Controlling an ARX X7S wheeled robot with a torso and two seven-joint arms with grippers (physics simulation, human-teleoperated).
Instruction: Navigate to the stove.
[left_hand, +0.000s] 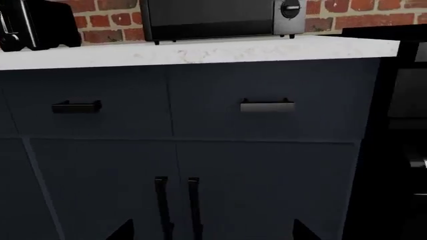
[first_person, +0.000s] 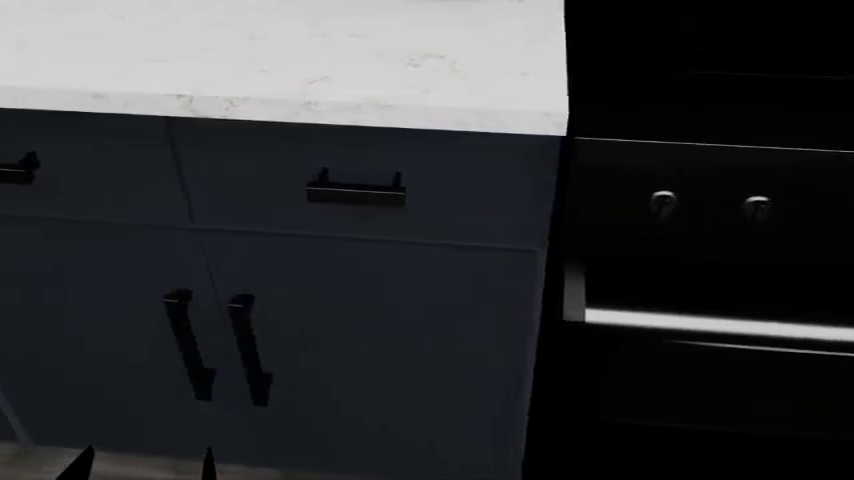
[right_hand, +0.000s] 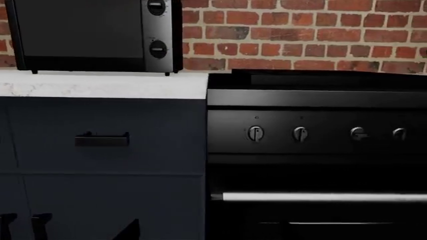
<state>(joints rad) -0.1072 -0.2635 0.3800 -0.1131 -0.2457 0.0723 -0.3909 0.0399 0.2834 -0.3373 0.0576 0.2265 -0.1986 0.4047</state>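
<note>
Approach step, not finished — the robot faces the blue-grey cabinets (first_person: 360, 300), not the stove (first_person: 707, 250). In the head view the stove fills only the right part of the frame, butted against the right end of the white countertop (first_person: 267, 60). Two of its knobs (first_person: 663, 204) and the left part of its long bar handle (first_person: 721, 323) show; the rest runs off the frame.

The right wrist view sees more: four knobs in a row, the bar handle (right_hand: 320, 197) below them, black top against the brick wall (right_hand: 300, 35). A microwave (right_hand: 93, 32) sits on the countertop near its right edge, just beside the stove. A dark appliance (left_hand: 37, 25) stands further left along the counter.

Grippers: only dark finger tips poke into the frame edges — left (left_hand: 213, 232), right (right_hand: 127, 231). Can't tell whether either is wide or narrow. Nothing visibly held.

Next move, my read: shift the base right along the counter front until the stove sits centred ahead, while keeping clear of the cabinet doors.
</note>
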